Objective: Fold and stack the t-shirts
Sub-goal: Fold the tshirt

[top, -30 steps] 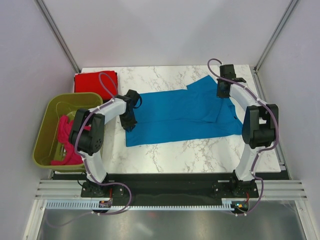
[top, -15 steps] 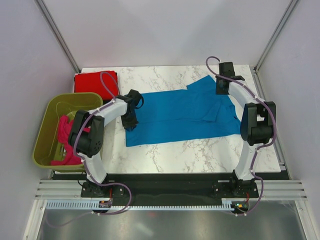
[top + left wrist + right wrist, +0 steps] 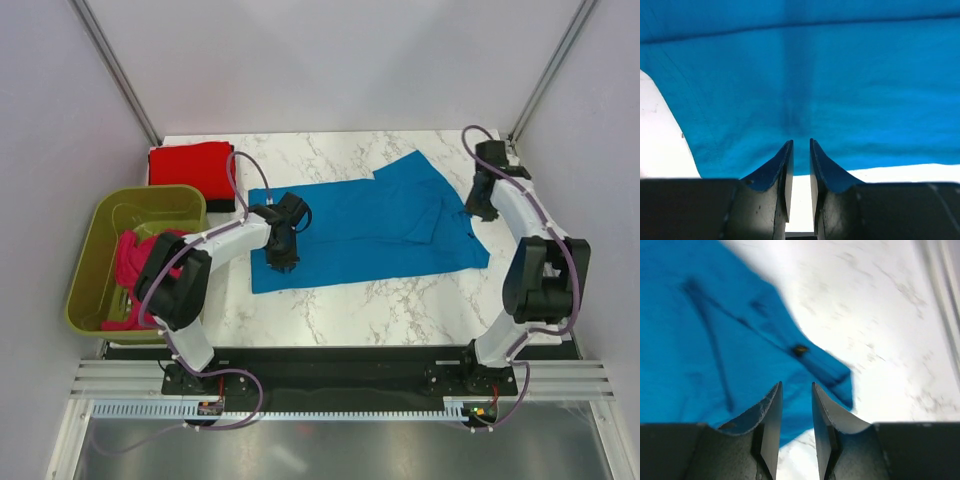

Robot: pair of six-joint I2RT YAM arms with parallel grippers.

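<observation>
Right wrist: blurred blue t-shirt (image 3: 700, 330)

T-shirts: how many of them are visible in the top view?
3. Blue tee spread across the table; red tee folded at its far left corner; pink tee crumpled in the tub, where others may be hidden.

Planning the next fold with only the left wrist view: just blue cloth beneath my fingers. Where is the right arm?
Observer: The right gripper hovers above the right edge of the bright blue cloth t-shirt, fingers apart, holding nothing.
Operator: Anything folded already?
Observer: A folded red cloth t-shirt lies at the far left corner of the white marble-pattern table.
Operator: Any others?
Observer: A magenta-pink cloth t-shirt lies crumpled in the olive-green plastic tub left of the table.
</observation>
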